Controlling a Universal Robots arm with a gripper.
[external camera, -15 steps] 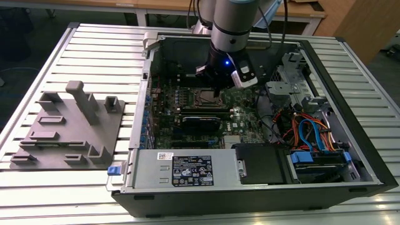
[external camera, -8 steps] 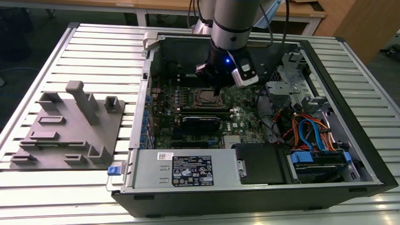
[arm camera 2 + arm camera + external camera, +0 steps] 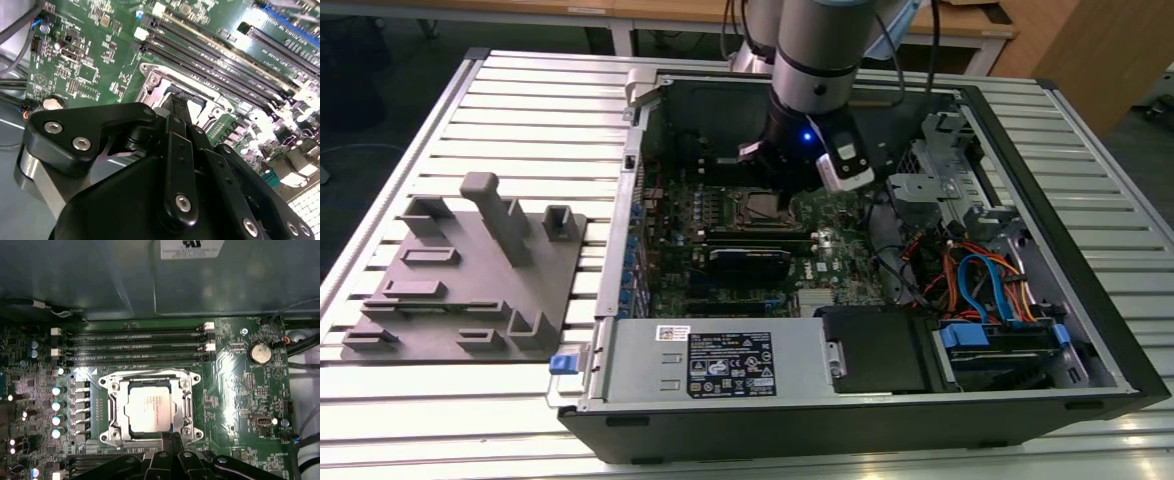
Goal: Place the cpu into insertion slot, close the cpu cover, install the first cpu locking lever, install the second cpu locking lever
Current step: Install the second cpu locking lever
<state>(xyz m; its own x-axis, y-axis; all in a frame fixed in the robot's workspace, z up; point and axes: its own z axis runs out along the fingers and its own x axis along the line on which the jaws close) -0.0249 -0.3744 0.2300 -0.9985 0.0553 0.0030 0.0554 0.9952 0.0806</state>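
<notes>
Grey fixture plate (image 3: 460, 275) with upright blocks lies at the exterior view's left on the slatted table (image 3: 400, 420); we see it well apart from the action. Moving rightward, we meet the open computer case (image 3: 854, 400), its green circuit board (image 3: 720, 250) exposed, with the arm (image 3: 821, 45) reaching down into it from above. We place the gripper (image 3: 781, 205) low over the board, just at the insertion slot (image 3: 750, 205) in the exterior view. In the first wrist view the insertion slot (image 3: 150, 407) appears as a silver-rimmed square socket, and we see the cpu (image 3: 149, 407) lying flat inside it, its dull silver-grey top facing up. The cpu cover (image 3: 186, 410) frames the chip as a thin silver plate with a cut-out centre; we cannot tell whether it is fully latched. The gripper (image 3: 172, 442) stands at the socket's edge, its dark linkage close together there, yet we cannot tell whether its fingers are parted or pressed together, nor whether they touch anything. In the second wrist view the gripper (image 3: 177, 107) descends onto the socket (image 3: 160, 87), beside the long black memory slots (image 3: 215, 55). Farther toward the exterior view's right, we note the blue and orange cables (image 3: 981, 285) and the metal drive bays (image 3: 947, 160).
</notes>
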